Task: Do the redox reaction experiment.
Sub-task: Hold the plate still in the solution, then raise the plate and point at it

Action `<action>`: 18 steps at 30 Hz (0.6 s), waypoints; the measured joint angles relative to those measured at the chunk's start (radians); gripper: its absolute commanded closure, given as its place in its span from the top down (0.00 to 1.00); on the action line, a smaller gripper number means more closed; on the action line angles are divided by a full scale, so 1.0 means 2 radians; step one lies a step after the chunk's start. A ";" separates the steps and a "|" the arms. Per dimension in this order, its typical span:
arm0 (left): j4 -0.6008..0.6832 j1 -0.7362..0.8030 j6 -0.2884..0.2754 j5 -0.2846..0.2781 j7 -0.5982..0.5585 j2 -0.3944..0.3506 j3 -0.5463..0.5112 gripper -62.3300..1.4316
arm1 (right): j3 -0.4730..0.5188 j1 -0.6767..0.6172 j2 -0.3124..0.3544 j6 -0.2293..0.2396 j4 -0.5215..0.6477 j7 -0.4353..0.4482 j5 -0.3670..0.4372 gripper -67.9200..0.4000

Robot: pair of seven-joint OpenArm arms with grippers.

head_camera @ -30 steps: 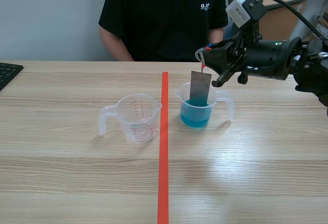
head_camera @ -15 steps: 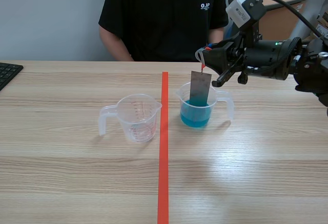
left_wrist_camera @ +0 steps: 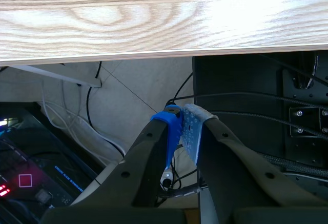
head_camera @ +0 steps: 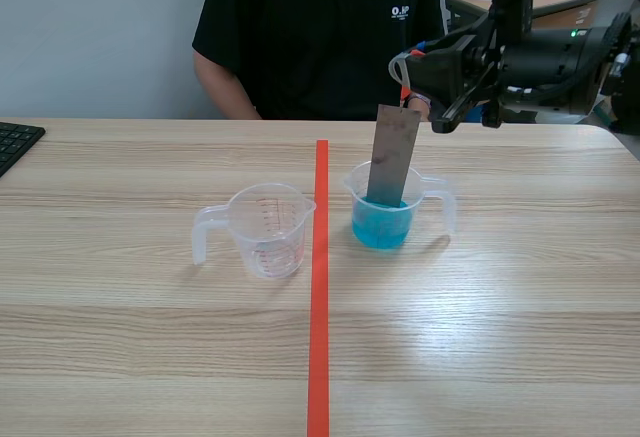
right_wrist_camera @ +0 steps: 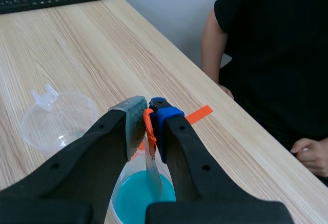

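Observation:
A grey metal strip [head_camera: 392, 155] hangs upright from my right gripper [head_camera: 405, 82], which is shut on the orange tag at its top. The strip's lower end sits inside the clear measuring cup of blue liquid [head_camera: 382, 222], right of the tape line. In the right wrist view the strip [right_wrist_camera: 154, 175] drops from between the fingers of the right gripper [right_wrist_camera: 148, 124] into the blue cup [right_wrist_camera: 136, 201]. An empty clear measuring cup [head_camera: 268, 229] stands left of the line. My left gripper [left_wrist_camera: 182, 126] is shut on nothing, below the table's edge [left_wrist_camera: 154, 55].
A person in a black shirt [head_camera: 320, 27] sits across the table, with one hand [right_wrist_camera: 310, 155] resting near the far edge. A black keyboard [head_camera: 15, 142] lies at the far left. The empty cup [right_wrist_camera: 56, 119] stands to the left of the blue one.
My right gripper has risen and drawn the strip upward, so more of it stands above the blue cup's rim. Both cups stay where they were.

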 measured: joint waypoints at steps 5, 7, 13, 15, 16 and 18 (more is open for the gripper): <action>0.000 0.000 0.000 0.000 -0.001 -0.001 0.000 0.07 | 0.007 0.000 0.010 0.001 0.031 -0.025 0.031 0.03; 0.000 0.000 -0.001 0.000 -0.002 -0.003 0.000 0.07 | 0.013 0.000 0.014 0.001 0.040 -0.033 0.047 0.03; 0.000 0.000 -0.004 0.000 -0.002 -0.009 0.000 0.07 | 0.033 0.000 0.026 0.001 0.073 -0.070 0.086 0.03; 0.000 0.000 -0.004 0.000 -0.002 -0.009 0.000 0.07 | 0.043 0.000 0.027 0.001 0.082 -0.081 0.096 0.03; 0.000 0.000 -0.004 0.000 -0.002 -0.009 0.000 0.07 | 0.049 0.000 0.027 0.001 0.086 -0.089 0.103 0.03; 0.000 0.000 -0.004 0.000 -0.002 -0.009 0.000 0.07 | 0.057 0.000 0.027 0.001 0.092 -0.099 0.112 0.03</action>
